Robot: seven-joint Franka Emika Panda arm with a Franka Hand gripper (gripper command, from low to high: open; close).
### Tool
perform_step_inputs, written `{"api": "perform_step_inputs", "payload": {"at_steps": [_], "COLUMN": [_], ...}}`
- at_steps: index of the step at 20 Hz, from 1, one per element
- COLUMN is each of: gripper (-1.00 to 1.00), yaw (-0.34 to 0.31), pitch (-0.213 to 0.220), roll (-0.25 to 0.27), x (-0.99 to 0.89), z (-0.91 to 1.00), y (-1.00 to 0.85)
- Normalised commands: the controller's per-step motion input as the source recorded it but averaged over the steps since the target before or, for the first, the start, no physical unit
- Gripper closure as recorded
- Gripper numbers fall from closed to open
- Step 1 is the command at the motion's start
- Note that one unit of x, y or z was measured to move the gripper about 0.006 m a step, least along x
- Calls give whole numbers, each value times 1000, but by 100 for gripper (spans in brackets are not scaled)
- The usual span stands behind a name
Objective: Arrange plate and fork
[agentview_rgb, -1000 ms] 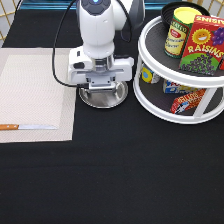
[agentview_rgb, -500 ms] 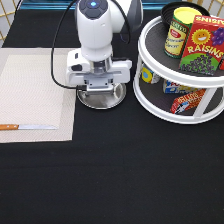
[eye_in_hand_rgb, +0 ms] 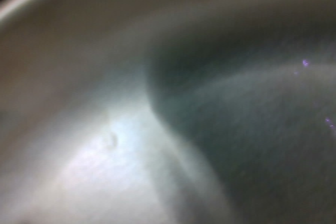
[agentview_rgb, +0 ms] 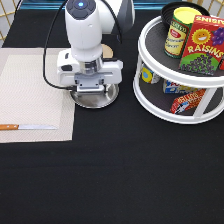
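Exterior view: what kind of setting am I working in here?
Likely a mock dining or kitchen tabletop: a beige placemat with a knife on it, a silver plate under the gripper, and a two-tier white turntable of groceries.

The plate [agentview_rgb: 95, 98] is round, shiny silver metal. It lies flat on the black cloth, just right of the pale mat's right edge and left of the white two-tier stand. Only its near half shows as a bright crescent; the robot's hand covers the far half. Up close its surface [eye_in_hand_rgb: 112, 145] is smooth grey metal with a soft glare. The fork is nowhere visible.
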Motion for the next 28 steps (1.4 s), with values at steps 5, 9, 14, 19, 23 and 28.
{"api": "perform_step_inputs", "payload": {"at_steps": [5,9,14,19,23,28], "gripper": [-100,-100,-100,-100,-100,-100], "yaw": [2,0,0,0,0,0], "pitch": [165,165,155,129,114,98], "roll": [154,171,154,126,127,135], "x": [403,326,334,346,329,279], "z": [97,34,18,0,0,0], "y": [-745,-796,-823,-851,-864,-875]}}
